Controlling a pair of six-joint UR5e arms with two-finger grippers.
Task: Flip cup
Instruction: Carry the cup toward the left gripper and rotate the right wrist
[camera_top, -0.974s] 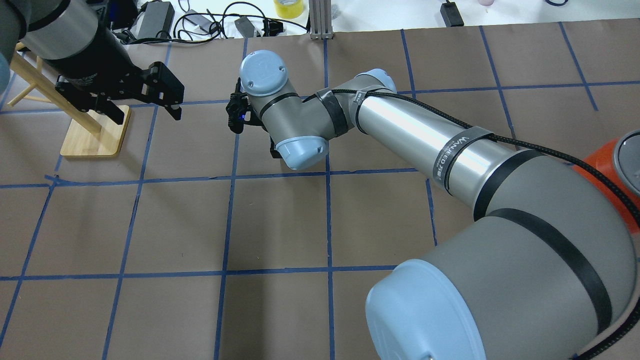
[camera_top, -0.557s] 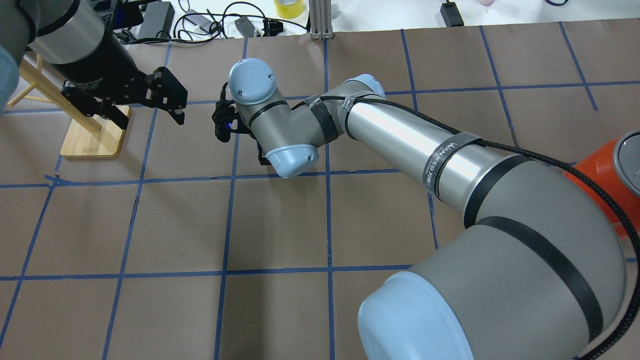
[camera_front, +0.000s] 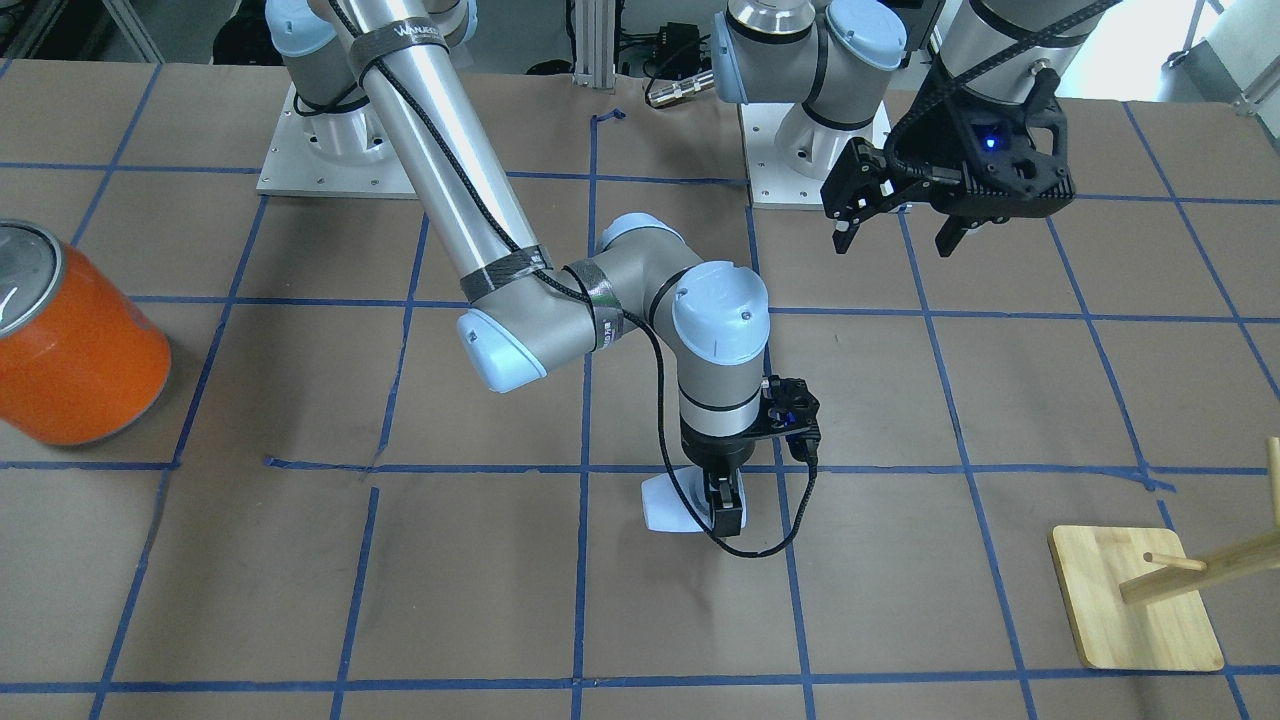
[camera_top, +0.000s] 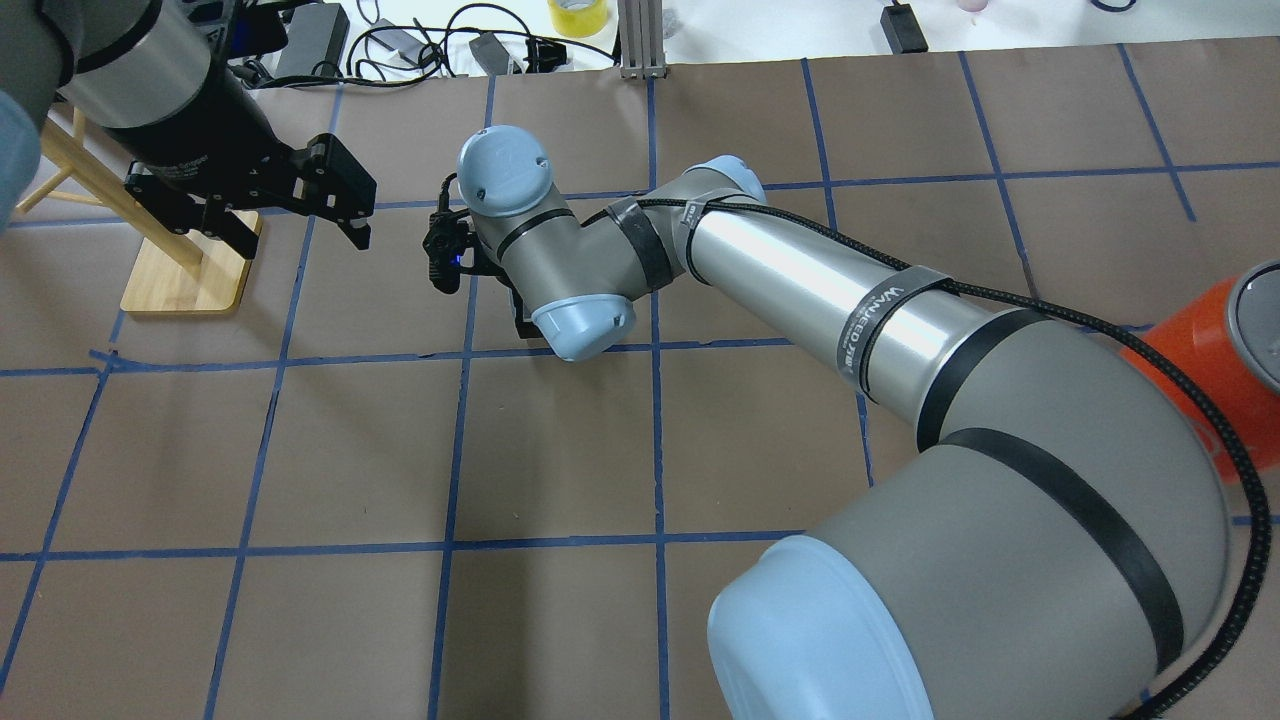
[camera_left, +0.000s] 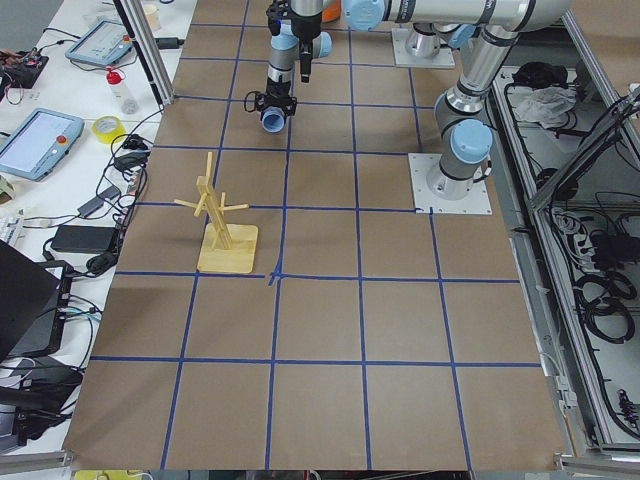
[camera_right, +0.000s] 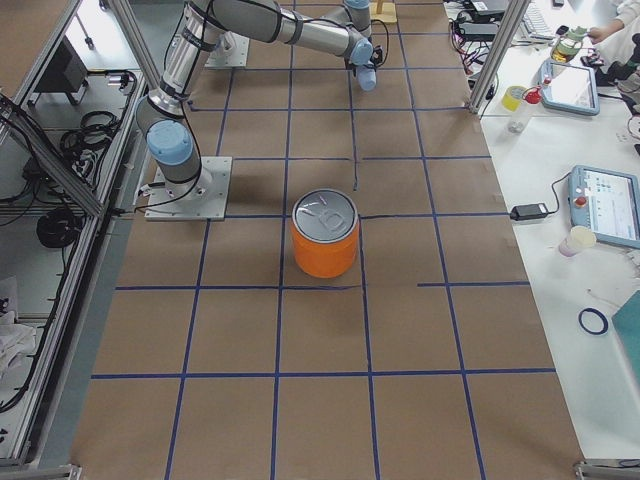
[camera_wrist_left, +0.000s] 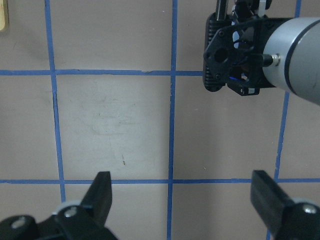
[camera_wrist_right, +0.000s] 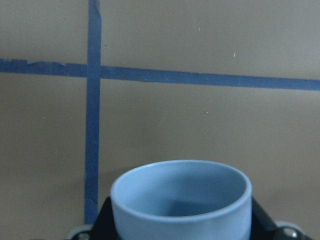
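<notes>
The cup (camera_front: 665, 503) is a small pale blue tumbler, tipped on its side, low over the brown table near the middle. My right gripper (camera_front: 722, 508) points straight down and is shut on it. In the right wrist view the cup's (camera_wrist_right: 181, 200) bluer inside and round rim fill the bottom, between the black fingers. It also shows in the exterior left view (camera_left: 272, 120) and the exterior right view (camera_right: 367, 78). In the overhead view the wrist hides it. My left gripper (camera_top: 340, 205) is open and empty, hovering to the cup's left; its fingers (camera_wrist_left: 100, 192) are spread wide.
A large orange can (camera_front: 70, 345) with a silver top stands on my right side, also in the exterior right view (camera_right: 324, 235). A wooden peg rack (camera_top: 185, 265) on a square base stands at my far left. Cables and gear lie beyond the table's far edge.
My right wrist has shifted a little to the left in the overhead view. My left gripper has hardly moved and stays open.
</notes>
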